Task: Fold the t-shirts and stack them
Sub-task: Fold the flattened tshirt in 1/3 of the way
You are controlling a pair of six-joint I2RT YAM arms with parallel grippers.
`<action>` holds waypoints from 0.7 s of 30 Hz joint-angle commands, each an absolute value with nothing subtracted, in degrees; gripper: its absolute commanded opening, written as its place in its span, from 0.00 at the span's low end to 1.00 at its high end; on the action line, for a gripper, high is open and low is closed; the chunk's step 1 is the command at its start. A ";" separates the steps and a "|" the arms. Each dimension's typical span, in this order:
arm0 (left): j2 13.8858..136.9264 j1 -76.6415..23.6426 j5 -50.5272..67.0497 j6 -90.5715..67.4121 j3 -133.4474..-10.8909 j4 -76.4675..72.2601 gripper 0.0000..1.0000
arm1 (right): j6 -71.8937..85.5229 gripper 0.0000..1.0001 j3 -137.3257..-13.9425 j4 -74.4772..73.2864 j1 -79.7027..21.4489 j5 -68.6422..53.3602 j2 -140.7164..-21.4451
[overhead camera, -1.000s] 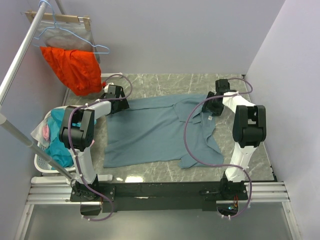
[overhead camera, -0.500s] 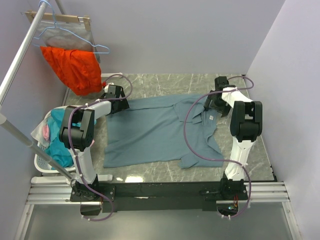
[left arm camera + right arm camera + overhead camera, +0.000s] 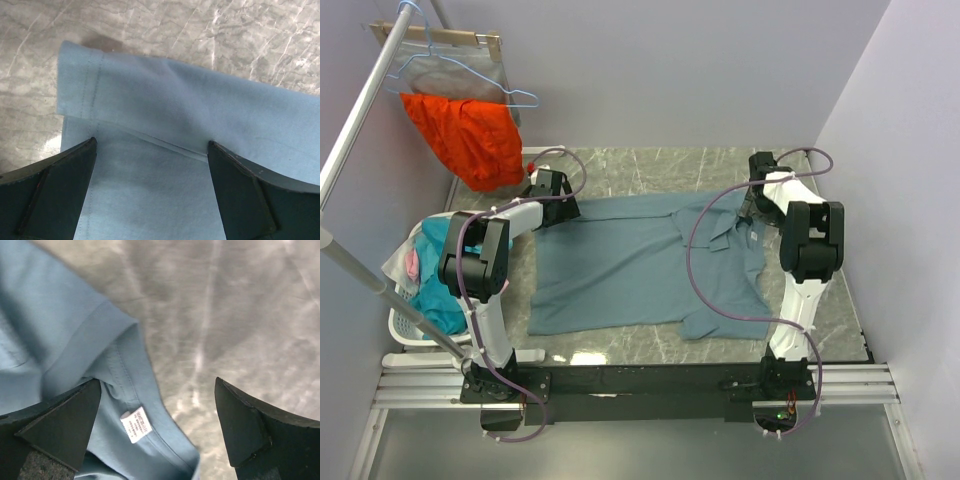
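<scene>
A large slate-blue t-shirt (image 3: 620, 260) lies spread flat on the marble table (image 3: 650, 165). My left gripper (image 3: 558, 210) is at its far left corner. In the left wrist view it (image 3: 151, 142) is open, with a folded, stitched edge of the shirt (image 3: 165, 100) just beyond its fingertips and flat cloth between them. My right gripper (image 3: 757, 207) is at the shirt's far right, by the neck. In the right wrist view it (image 3: 157, 381) is open over the neck edge (image 3: 50, 325) and the small white label (image 3: 136, 425), holding nothing.
A bright orange garment (image 3: 470, 135) hangs from a blue hanger on the rail at far left. A white laundry basket (image 3: 405, 325) with teal and pink cloth stands left of the table. Walls close in the back and right sides. The arms' base rail runs along the near edge.
My right gripper has moved off the collar toward the far right edge of the shirt, and the cloth there lies flatter. The left arm has not moved.
</scene>
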State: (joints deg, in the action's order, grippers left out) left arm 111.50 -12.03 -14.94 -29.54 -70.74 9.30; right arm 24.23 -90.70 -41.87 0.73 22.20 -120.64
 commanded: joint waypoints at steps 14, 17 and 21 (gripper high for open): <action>108.82 -12.04 -15.48 -24.26 -73.48 12.14 0.99 | 22.42 1.00 -100.47 -50.99 3.34 40.54 -120.18; 106.53 -12.04 -12.57 -25.05 -72.51 10.99 0.99 | 21.71 1.00 -93.97 -43.17 2.90 30.70 -111.93; 104.51 -12.13 -10.73 -26.89 -72.16 11.16 0.99 | 22.49 1.00 -88.43 -37.97 2.99 14.17 -106.97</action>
